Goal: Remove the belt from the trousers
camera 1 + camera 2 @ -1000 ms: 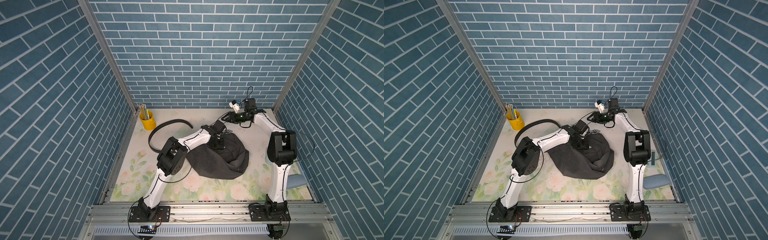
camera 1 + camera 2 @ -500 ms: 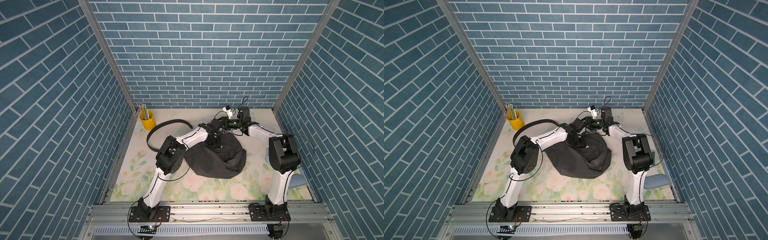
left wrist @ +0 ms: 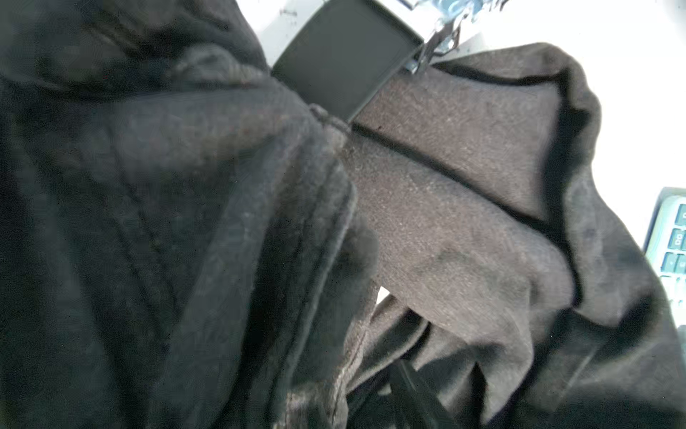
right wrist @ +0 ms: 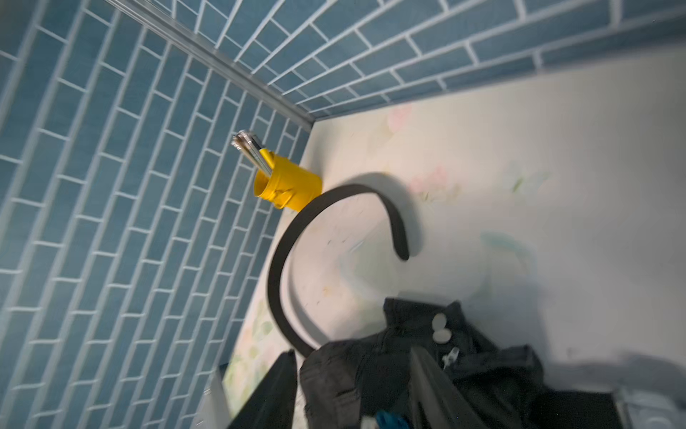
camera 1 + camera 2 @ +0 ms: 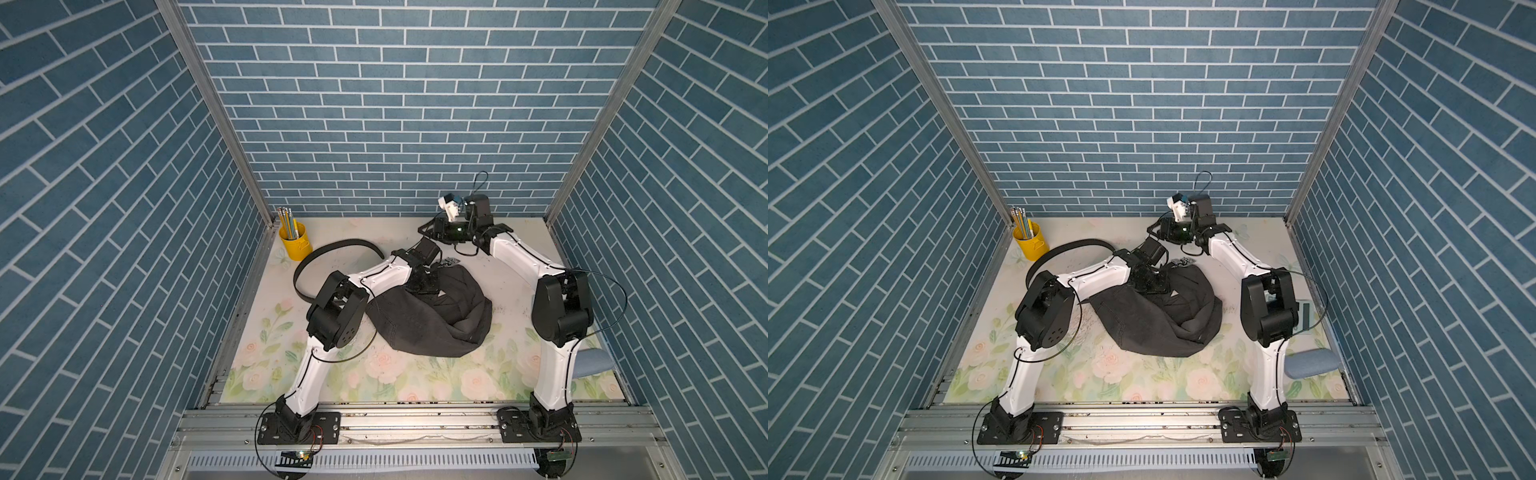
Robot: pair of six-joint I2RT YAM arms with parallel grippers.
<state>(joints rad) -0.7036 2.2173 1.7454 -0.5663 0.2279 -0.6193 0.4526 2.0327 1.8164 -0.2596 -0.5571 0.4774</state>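
Bare mat (image 5: 415, 382) along the near strip in front of the trousers (image 5: 432, 328), between the arm bases; more room far right, between the heap and the right arm (image 5: 519, 257); far left is tight: belt (image 5: 309, 259) stands on edge in an open arc just beside the yellow pencil cup (image 5: 296, 246), one end running under the left arm (image 5: 374, 276); that arm bars the heap's left and far side; right gripper (image 5: 428, 229) hangs over far centre, close to it; grey-blue pad (image 5: 1308, 362) at near-right edge.

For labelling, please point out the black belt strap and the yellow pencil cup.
Long black belt strap (image 4: 278, 267): right wrist view, middle of its curve.
Round yellow pencil cup (image 5: 297, 247): a top view, outer wall.
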